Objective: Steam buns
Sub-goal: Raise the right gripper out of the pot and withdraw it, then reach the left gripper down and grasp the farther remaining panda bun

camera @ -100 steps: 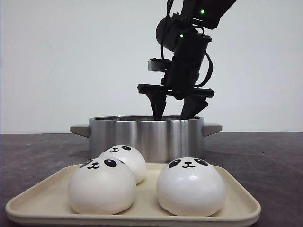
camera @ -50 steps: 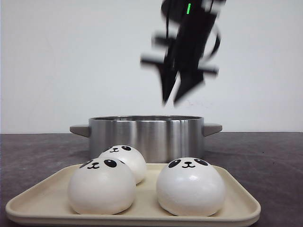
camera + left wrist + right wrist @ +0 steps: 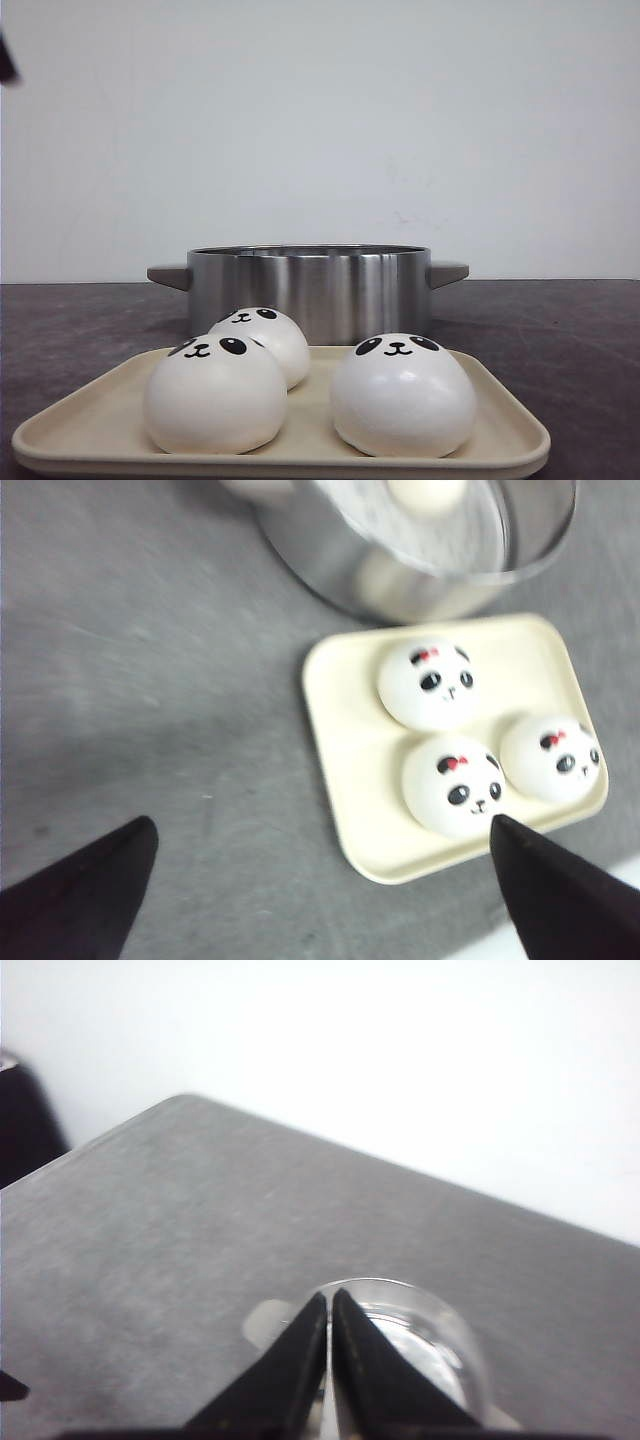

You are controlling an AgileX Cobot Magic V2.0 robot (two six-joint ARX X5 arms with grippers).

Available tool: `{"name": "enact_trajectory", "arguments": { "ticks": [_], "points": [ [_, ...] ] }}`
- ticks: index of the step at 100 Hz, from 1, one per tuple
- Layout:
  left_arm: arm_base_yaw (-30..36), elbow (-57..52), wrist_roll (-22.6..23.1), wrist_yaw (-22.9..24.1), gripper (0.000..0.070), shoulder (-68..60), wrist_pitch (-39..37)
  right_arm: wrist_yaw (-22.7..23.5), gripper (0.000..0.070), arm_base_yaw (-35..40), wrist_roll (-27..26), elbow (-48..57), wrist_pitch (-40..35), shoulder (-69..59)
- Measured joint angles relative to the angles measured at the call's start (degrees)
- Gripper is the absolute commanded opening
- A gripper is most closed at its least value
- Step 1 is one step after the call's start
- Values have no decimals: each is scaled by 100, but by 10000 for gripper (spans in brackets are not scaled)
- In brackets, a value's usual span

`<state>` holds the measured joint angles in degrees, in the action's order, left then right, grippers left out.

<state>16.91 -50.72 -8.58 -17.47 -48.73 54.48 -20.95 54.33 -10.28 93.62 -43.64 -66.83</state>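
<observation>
Front view has three panda buns [image 3: 400, 392] sitting on the cream tray [image 3: 500, 440], right in front of the steel pot [image 3: 308, 285] on the grey counter [image 3: 560, 330]. Left end effector [image 3: 320, 880] hangs spread wide to the left of the tray, empty. Right end effector [image 3: 330, 1355] is pinched closed, holding nothing.

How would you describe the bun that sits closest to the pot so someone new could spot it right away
Start at the steel pot on the dark table, then drop to the cream tray in front of it. Three panda-faced buns sit on the tray; the one you want is the back one, nearest the pot, half hidden in the front view behind the front-left bun.
</observation>
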Motion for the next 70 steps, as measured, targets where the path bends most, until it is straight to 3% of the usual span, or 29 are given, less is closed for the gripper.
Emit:
{"name": "enact_trajectory", "arguments": {
  "ticks": [18,34,47,70],
  "points": [
    [1005,0,-293,129,700,-933,-761,-623,0,85,-52,-2,-697,310],
    [1665,0,-570,278,700,-1633,-1672,-857,0,85,-205,-2,-957,514],
    [1930,-11,-800,278,700,-2199,-2201,-1088,0,85,-315,-2,-1115,645],
    [2118,-404,-922,415,700,-3296,-2317,-1189,0,85,-651,-2,-1530,789]
  ]
}}
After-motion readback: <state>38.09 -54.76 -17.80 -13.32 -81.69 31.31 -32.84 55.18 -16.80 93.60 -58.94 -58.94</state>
